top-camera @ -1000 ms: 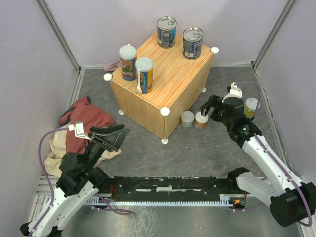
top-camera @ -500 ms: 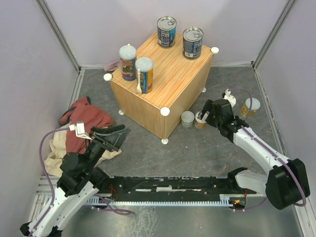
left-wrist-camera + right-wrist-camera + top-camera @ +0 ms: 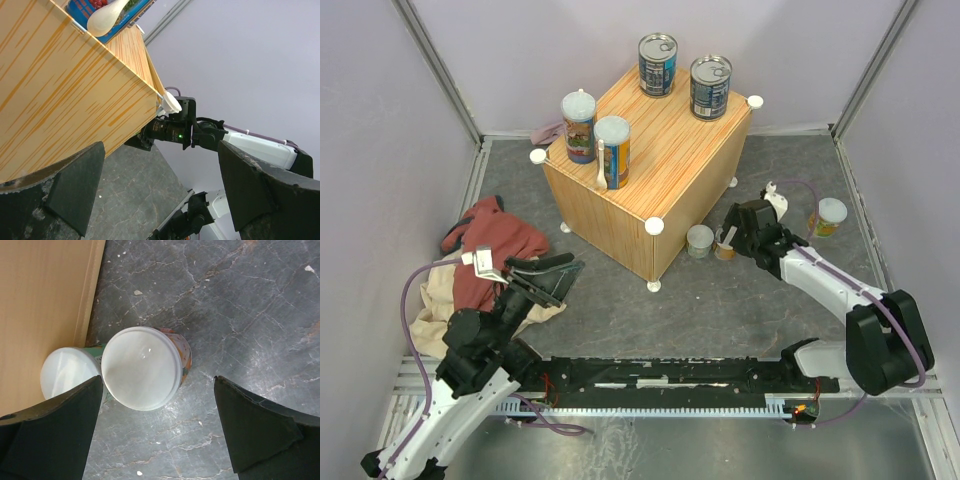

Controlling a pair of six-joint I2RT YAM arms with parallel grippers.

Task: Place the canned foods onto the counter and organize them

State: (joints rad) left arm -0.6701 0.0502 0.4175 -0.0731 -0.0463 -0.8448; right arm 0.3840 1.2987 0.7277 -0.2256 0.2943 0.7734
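The counter, a wood-grain box, stands mid-table and carries two ring-pull cans and two taller pale-lidded cans. Two short pale-lidded cans stand on the floor at its right foot, and a third stands near the right wall. My right gripper is open just above the second short can, which shows between the fingers in the right wrist view, beside its neighbour. My left gripper is open and empty, facing the counter.
A red cloth on a beige cloth lies at the left by my left arm. A pinkish cloth lies behind the counter. Walls enclose the grey floor. The counter's side wall is close left of the right gripper.
My right gripper has come down over the short can beside the counter. The left arm has not moved.
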